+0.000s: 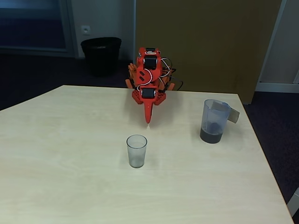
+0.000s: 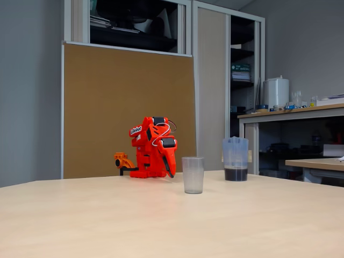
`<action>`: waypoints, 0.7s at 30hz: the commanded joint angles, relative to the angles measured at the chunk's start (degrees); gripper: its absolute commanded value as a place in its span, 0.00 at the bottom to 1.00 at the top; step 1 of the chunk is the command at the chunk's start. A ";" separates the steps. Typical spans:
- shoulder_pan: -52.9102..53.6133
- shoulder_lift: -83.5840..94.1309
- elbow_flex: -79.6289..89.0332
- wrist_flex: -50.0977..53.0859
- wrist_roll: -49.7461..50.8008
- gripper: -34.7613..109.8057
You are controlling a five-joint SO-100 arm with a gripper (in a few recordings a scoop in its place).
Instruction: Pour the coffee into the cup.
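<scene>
The coffee [image 1: 211, 136] sits as a dark, almost black band at the bottom of the clear pitcher [image 1: 214, 116], which stands upright on the right side of the surface [image 1: 60, 168] in the fixed view from in front, with a cardboard-taped handle [image 1: 232, 113] sticking out to its right. The level is low, roughly the lowest quarter of the pitcher; the low side-on fixed view shows the same dark layer [image 2: 235, 174].

The cup [image 1: 136, 150] stands upright near the middle of the surface, clear and greyish, with nothing visible inside. It is well apart from the pitcher, to the left of it and nearer the camera in the front view; in the side-on view it [image 2: 193, 174] sits left of the pitcher [image 2: 235, 159] with a clear gap between them.

And the hand [image 1: 148, 114]? It's folded down with the red arm [image 1: 148, 74] at the far edge of the surface, fingers pointing down towards the surface and looking closed together to a single narrow tip, gripping nothing. In the front view the cup lies almost straight in front of the hand, with bare surface between them. The pitcher with the coffee is off to the right of the hand in that picture, further away than the cup, untouched.

Behind the arm stands a brown board [image 2: 126, 110], and a black bin [image 1: 101, 53] sits on the floor.
</scene>
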 commanded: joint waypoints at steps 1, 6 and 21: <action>-1.93 0.70 0.35 0.79 2.02 0.24; -9.76 0.53 0.35 1.23 28.30 0.24; -36.04 4.31 0.26 -4.57 66.71 0.24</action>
